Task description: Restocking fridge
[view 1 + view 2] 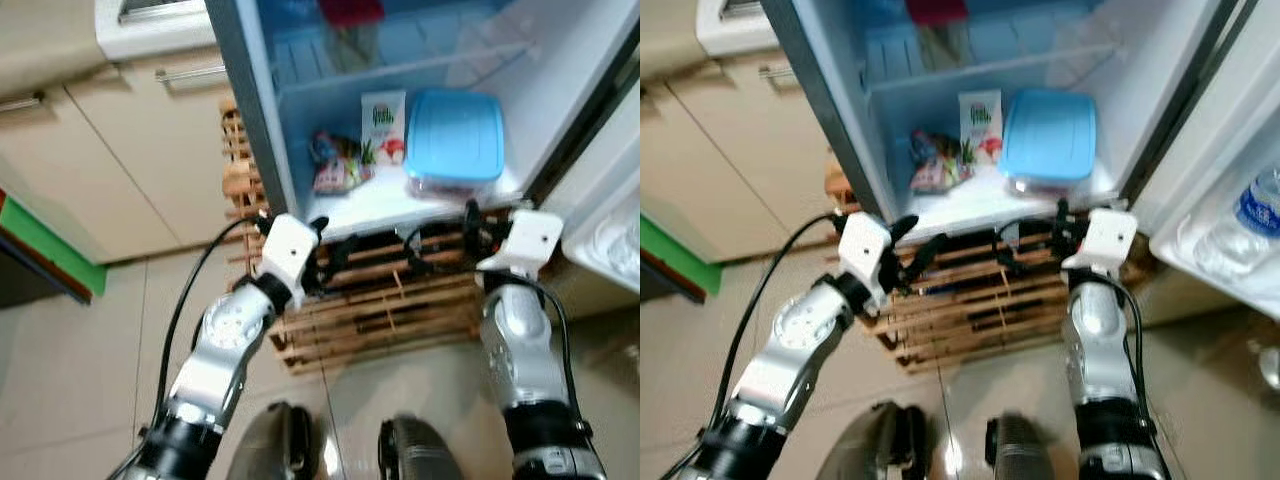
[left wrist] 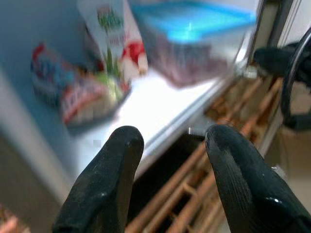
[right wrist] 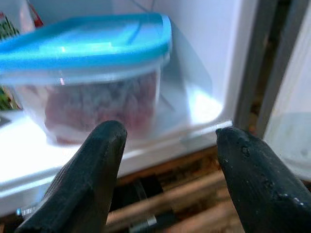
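Bright fridge glow, soft blur throughout

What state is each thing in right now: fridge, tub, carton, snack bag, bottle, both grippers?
Fridge: door open.
Tub: blue lid on, resting on bottom shelf.
Carton: upright, beside tub.
Snack bag: leaning beside the carton.
Bottle: in door rack.
Left gripper: open, empty.
Right gripper: open, empty.
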Controlling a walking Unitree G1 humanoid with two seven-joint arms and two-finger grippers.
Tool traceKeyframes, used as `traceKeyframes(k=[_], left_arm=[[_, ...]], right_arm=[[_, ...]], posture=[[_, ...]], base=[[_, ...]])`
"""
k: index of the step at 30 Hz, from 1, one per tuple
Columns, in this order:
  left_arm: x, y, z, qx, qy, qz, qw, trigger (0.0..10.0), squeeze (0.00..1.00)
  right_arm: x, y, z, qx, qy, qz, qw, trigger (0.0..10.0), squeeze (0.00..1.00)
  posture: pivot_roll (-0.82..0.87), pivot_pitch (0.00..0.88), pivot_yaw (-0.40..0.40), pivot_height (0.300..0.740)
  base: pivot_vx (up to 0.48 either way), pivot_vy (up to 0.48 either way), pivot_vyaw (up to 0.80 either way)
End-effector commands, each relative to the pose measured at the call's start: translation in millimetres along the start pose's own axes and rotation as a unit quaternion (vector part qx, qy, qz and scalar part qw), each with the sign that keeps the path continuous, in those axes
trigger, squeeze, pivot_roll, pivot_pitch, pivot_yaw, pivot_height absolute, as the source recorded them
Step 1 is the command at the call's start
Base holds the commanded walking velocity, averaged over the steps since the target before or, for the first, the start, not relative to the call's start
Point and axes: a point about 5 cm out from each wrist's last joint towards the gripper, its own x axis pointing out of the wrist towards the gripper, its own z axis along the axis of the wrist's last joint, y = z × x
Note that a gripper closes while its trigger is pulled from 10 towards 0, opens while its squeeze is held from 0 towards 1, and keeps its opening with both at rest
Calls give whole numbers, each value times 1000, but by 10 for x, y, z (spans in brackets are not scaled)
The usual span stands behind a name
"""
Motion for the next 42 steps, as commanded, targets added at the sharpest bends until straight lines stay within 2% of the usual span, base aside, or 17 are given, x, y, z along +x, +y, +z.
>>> traceKeyframes(k=[1, 4, 8, 9, 12, 19, 26, 27, 30, 31, 33, 42], left_arm=[[-49, -54, 7, -7, 8, -5, 1000, 10000, 0], [-177, -128, 17, -16, 19, -13, 1000, 10000, 0], [-240, -130, 24, -17, 26, -13, 999, 10000, 0], [-300, -108, 45, -18, 31, -8, 999, 10000, 0], [-389, -96, 86, -20, 38, -1, 999, 10000, 0], [-487, -134, 115, -35, 56, 4, 998, 10000, 0], [-519, -167, 128, -49, 60, 5, 997, 10000, 0], [-516, -180, 141, -50, 59, 7, 997, 10000, 0], [-510, -193, 151, -53, 60, 9, 997, 10000, 0], [-518, -225, 148, -55, 63, 7, 996, 10000, 0], [-530, -254, 146, -58, 64, 3, 996, 10000, 0], [-515, -297, 167, -65, 59, 5, 996, 10000, 0]], right_arm=[[100, 14, 36, -1, -2, -10, 1000, 10000, 0], [222, -27, 92, -18, -8, -42, 999, 10000, 0], [265, -69, 104, -29, -7, -58, 998, 10000, 0], [296, -135, 124, -37, -10, -73, 997, 10000, 0], [326, -211, 171, -40, -20, -84, 995, 10000, 0], [412, -277, 272, -32, -39, -90, 995, 10000, 0], [509, -362, 399, -50, -58, -99, 992, 10000, 0], [560, -399, 487, -46, -75, -102, 991, 10000, 0], [610, -412, 575, -25, -93, -98, 990, 10000, 0], [683, -392, 695, 17, -111, -85, 990, 10000, 0], [737, -390, 764, 35, -116, -82, 989, 10000, 0], [840, -461, 1037, -20, -159, -87, 983, 10000, 0]], posture=[[-18, 293, 105, 697], [21, 317, 115, 697], [34, 326, 118, 697], [55, 354, 125, 697], [66, 382, 132, 697], [63, 422, 120, 697], [58, 435, 107, 697], [58, 434, 102, 697], [57, 433, 98, 697], [51, 432, 91, 697], [50, 431, 89, 697], [47, 421, 68, 697]], base=[[0, 0, 0], [0, 0, 0], [0, 0, 0], [0, 0, 0], [0, 0, 0], [0, 0, 0], [0, 0, 0], [0, 0, 0], [0, 0, 0], [0, 0, 0], [0, 0, 0], [0, 0, 0]])
